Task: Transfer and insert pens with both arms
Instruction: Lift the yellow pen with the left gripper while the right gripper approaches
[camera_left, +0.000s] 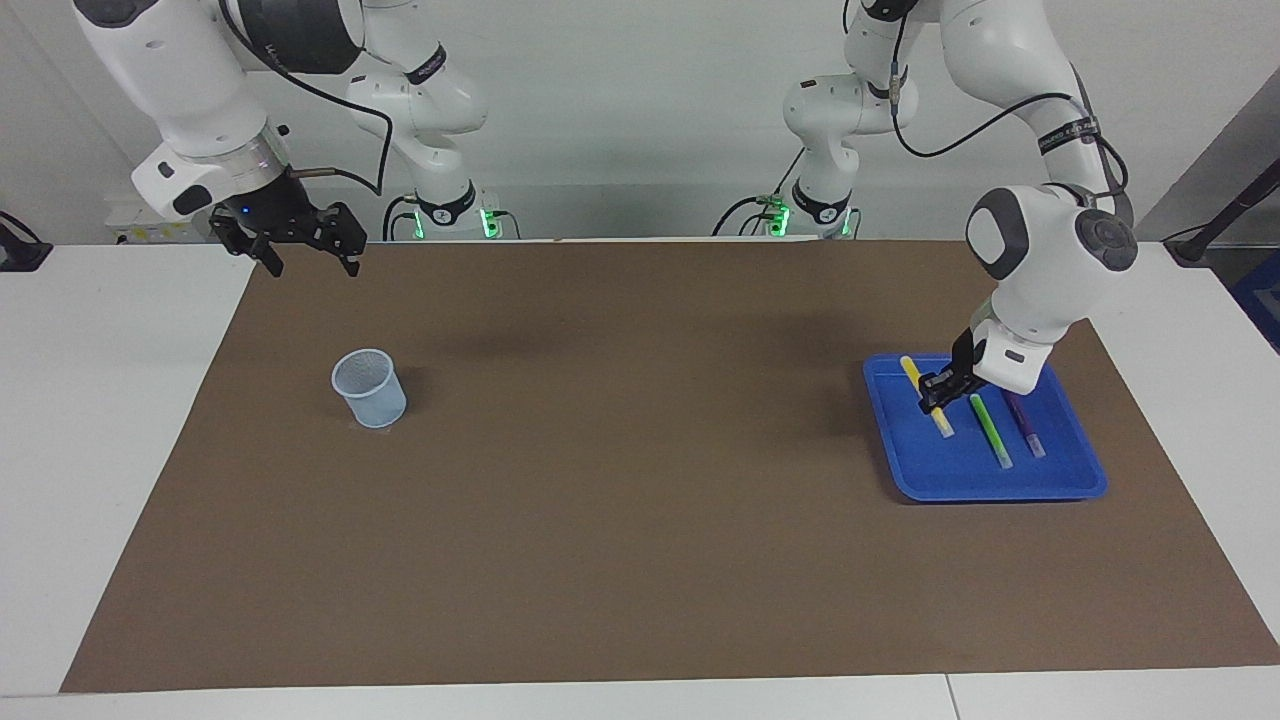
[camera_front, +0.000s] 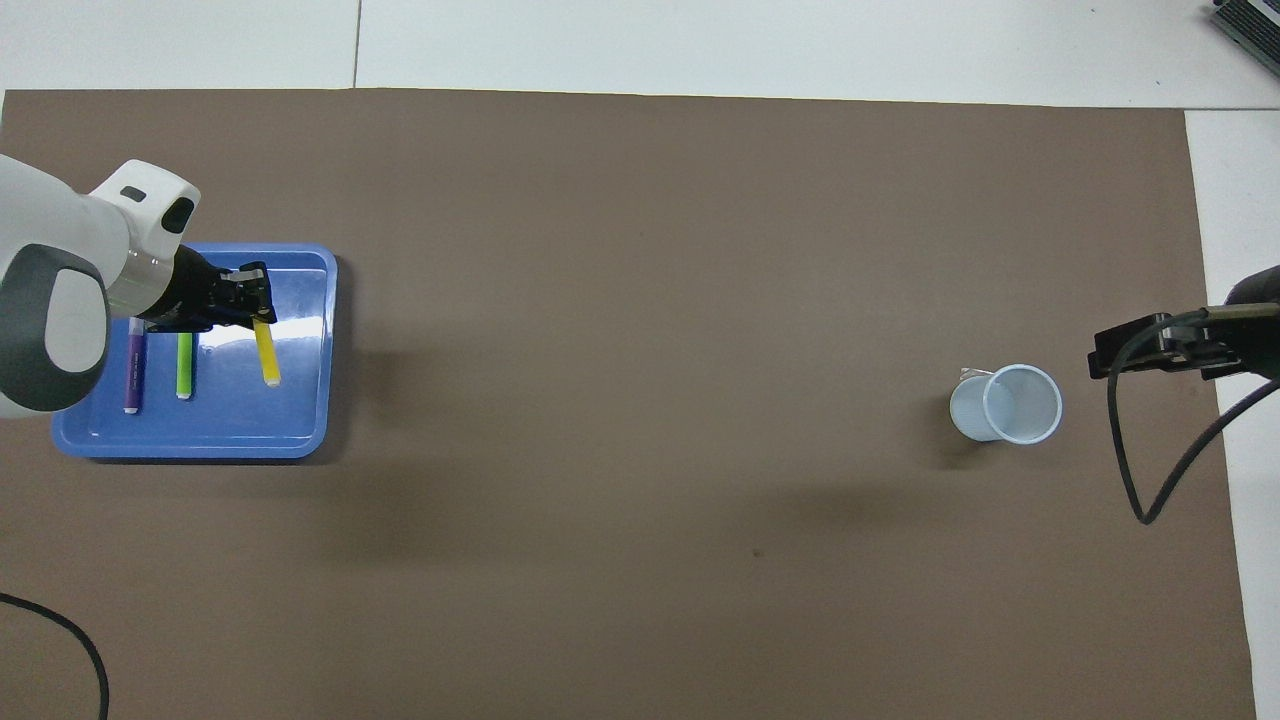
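1. Over the blue tray (camera_left: 985, 486) at the left arm's end of the worktop, the left end effector (camera_left: 938, 390) is clamped on the yellow pen (camera_left: 925, 398), gripping it near the middle of its length.
2. The yellow pen is lifted and tilted: its long axis runs roughly toward and away from the robots, the whitish tip hanging lower and pointing away from them, and slanted a little toward the cup's end of the worktop.
3. The green pen (camera_left: 991, 431) and the purple pen (camera_left: 1025, 424) lie flat in the tray, side by side and apart, long axes also running toward and away from the robots.
4. The right end effector (camera_left: 303, 254) waits with its fingers spread and empty, over the brown mat's side edge (camera_left: 300, 300), about midway along it, at the right arm's end.
5. The mesh cup (camera_left: 370, 388) stands upright on the mat near that end effector.
6. To do this step well, I judge the lift should clear the tray rim before travelling sideways, with the grip kept firm so the tilted pen does not swivel.
7. A handover probably needs one pen end left free for the right end effector to take.
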